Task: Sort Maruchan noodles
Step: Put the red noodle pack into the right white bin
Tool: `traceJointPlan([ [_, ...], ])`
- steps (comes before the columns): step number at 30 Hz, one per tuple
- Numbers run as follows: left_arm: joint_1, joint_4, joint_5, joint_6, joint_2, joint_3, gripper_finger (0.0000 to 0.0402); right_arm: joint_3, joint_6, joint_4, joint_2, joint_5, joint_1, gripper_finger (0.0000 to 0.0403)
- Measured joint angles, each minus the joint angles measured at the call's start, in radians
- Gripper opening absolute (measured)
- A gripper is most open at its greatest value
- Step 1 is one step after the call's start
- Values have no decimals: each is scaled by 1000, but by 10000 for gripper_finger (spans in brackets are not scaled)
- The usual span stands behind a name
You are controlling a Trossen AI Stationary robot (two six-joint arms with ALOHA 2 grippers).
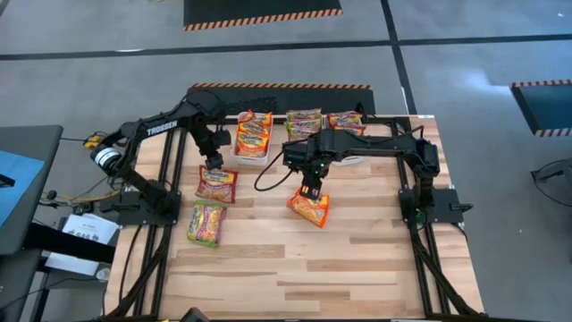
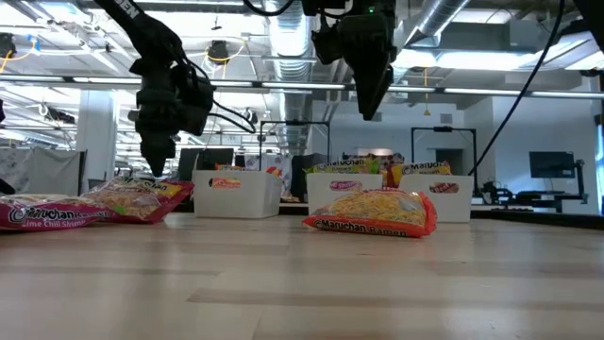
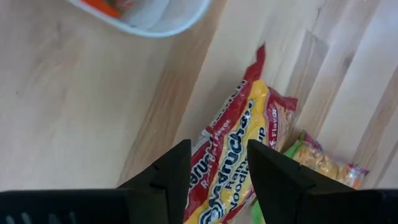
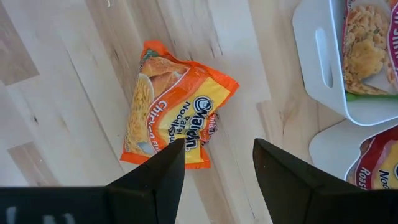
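One camera hangs above me and looks straight down on the whole worktop (image 1: 295, 259), from far enough to take in both my arms. Another sits at the height of the worktop surface and looks level across it into the room behind. On each wrist I carry a camera that looks down past my own fingers, close to the wood. The orange packet (image 4: 171, 115) under my right wrist also shows from above (image 1: 308, 207) and in the level view (image 2: 373, 212).
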Motion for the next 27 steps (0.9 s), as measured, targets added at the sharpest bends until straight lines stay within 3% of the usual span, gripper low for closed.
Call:
traceJointPlan([
  [11,-73,-5,-86,119,7,0,142,0,-2,14,0,0,0,214],
  [23,-78,2,-68,178,43,-69,142,0,-4,15,0,-1,0,214],
  [27,-82,46,-149,130,64,-75,142,0,-5,15,0,-1,0,214],
])
